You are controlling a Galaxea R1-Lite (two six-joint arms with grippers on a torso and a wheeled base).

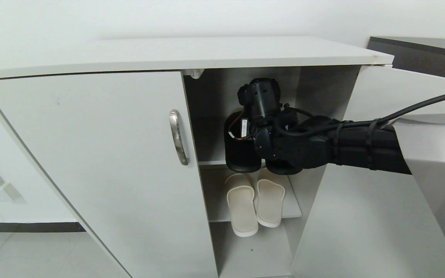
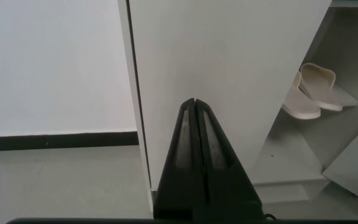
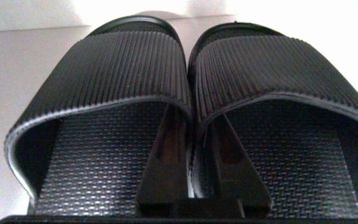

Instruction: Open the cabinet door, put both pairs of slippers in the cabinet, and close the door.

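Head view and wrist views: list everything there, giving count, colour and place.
Cabinet: one, white, against the wall; left door shut, right door open.
Door handle: one, silver, on the left door.
Black slippers: one pair, black, at the upper shelf, side by side.
Cream slippers: one pair, cream, on the shelf below, heels overhanging.
Left claw: one, black, shut and empty, before the left door.
Right claw: one, black, inside the cabinet, clamped on the black slippers' adjoining walls.

A wall socket (image 1: 3, 192) sits low on the white wall (image 1: 207, 17) — a dark baseboard (image 1: 25, 227) below it.
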